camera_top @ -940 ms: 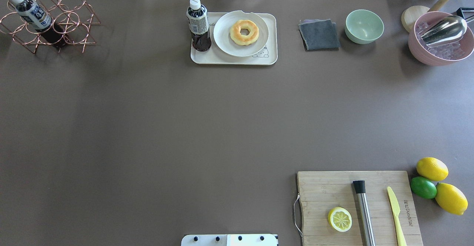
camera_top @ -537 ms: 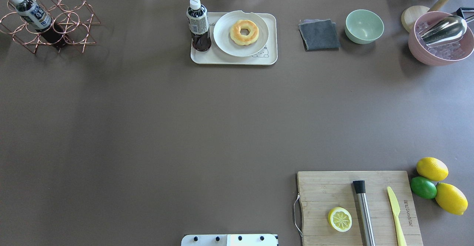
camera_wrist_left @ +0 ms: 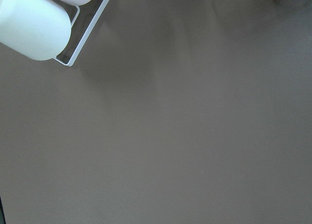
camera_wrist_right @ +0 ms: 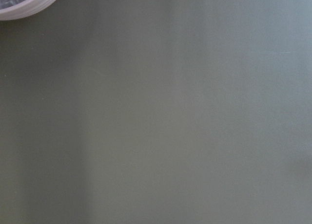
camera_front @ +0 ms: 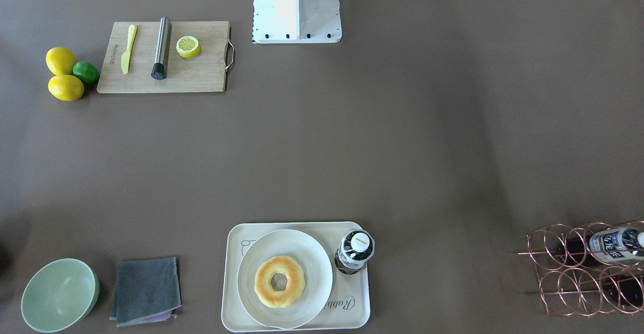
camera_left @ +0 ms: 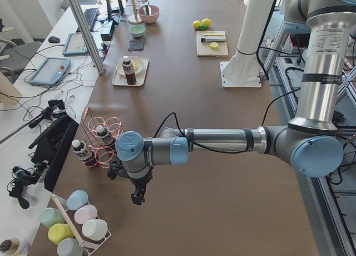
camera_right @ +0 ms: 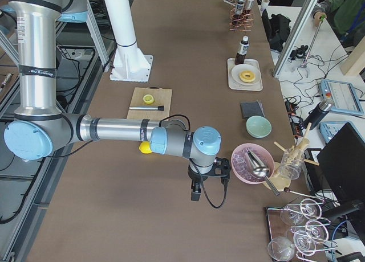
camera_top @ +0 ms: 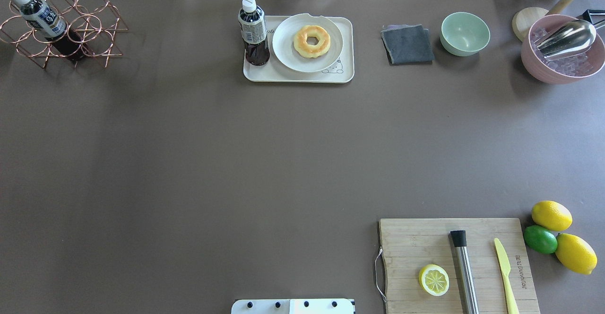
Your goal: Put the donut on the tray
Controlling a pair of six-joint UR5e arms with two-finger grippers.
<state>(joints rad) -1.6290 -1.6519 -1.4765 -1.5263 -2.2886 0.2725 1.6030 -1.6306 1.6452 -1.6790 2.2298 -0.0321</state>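
Observation:
The golden donut [camera_top: 312,41] lies on a round white plate [camera_top: 288,54] that rests on the cream rabbit tray [camera_top: 302,76] at the far middle of the table. The donut [camera_front: 279,280], plate [camera_front: 312,253] and tray [camera_front: 352,299] also show in the front-facing view. A dark drink bottle [camera_top: 254,32] stands on the tray's left part. My left gripper [camera_left: 136,197] hangs over bare table near the left end, far from the tray. My right gripper [camera_right: 195,193] hangs near the right end beside a pink bowl. I cannot tell whether either is open or shut.
A wooden cutting board [camera_top: 425,243] with a half lemon, steel muddler and yellow knife lies near right. Lemons and a lime [camera_top: 541,239] lie beside it. A grey cloth [camera_top: 407,44], green bowl [camera_top: 465,33], pink ice bowl [camera_top: 562,49] and copper bottle rack [camera_top: 66,28] line the far edge.

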